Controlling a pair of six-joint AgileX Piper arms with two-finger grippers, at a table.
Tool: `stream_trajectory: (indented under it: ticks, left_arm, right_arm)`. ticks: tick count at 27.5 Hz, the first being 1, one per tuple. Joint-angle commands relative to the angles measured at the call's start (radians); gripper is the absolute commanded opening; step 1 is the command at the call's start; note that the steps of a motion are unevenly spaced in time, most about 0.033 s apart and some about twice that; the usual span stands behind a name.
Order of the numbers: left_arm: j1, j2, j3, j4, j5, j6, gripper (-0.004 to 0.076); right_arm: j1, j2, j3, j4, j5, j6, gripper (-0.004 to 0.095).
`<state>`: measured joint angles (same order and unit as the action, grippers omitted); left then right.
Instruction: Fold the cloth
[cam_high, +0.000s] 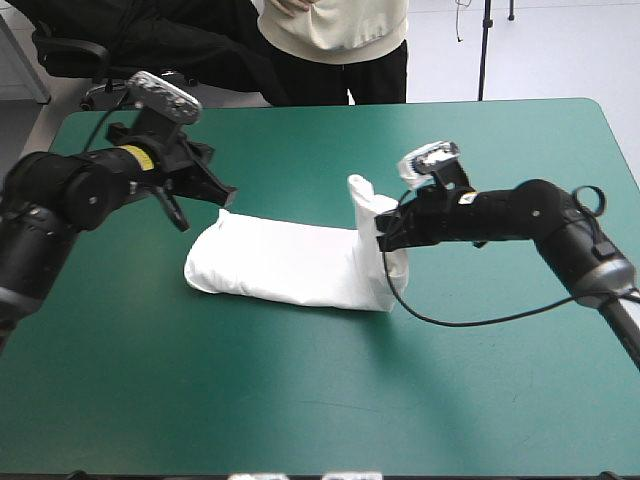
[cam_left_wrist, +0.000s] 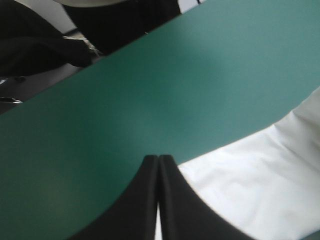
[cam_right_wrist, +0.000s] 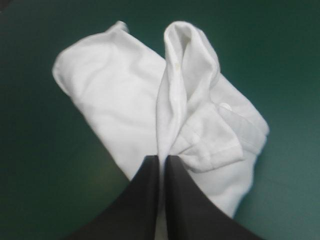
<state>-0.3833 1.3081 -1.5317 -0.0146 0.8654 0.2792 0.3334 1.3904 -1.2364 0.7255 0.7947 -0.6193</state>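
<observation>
On the teal-green cover (cam_high: 300, 400), at mid-table, the T-shirt (cam_high: 280, 265) lies as a long folded white bundle running left to right. Its right end stands raised off the cover, a fold of it pinched between the 2 black fingers of the right gripper (cam_right_wrist: 162, 159), which are all but closed on the cloth. Farther back, just beside the bundle's left end, the left gripper (cam_left_wrist: 159, 161) hangs with its 2 fingers pressed together in 1 pointed arch, holding nothing.

The high view looks down on the whole counter (cam_high: 300, 400); both wrist views sit close, sharing the T-shirt (cam_high: 290, 262)
</observation>
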Motion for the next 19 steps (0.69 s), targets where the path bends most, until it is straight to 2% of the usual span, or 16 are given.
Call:
stream_trajectory:
  ticks: [1,5,11,15,19]
  left_arm:
    - [0.004,-0.113,-0.061,0.086,0.021,-0.088,-0.0017]
    - [0.004,-0.168,-0.061,0.086,0.069,-0.088,-0.0017]
    - [0.004,-0.169,-0.061,0.127,0.155,-0.128,-0.0017]
    - [0.004,-0.169,-0.061,0.127,0.174,-0.128,-0.0017]
    - [0.004,-0.169,-0.061,0.127,0.174,-0.151,-0.0017]
  right_arm:
    - [0.134,0.097,-0.181,0.023,-0.025,0.037,-0.0015]
    - [0.276,0.328,-0.496,-0.052,0.041,0.109,-0.0015]
    - [0.382,0.621,-0.913,-0.206,0.179,0.256,-0.0015]
    - [0.409,0.79,-1.135,-0.214,0.246,0.304,-0.0015]
    - [0.423,0.899,-1.275,-0.191,0.256,0.331,-0.0015]
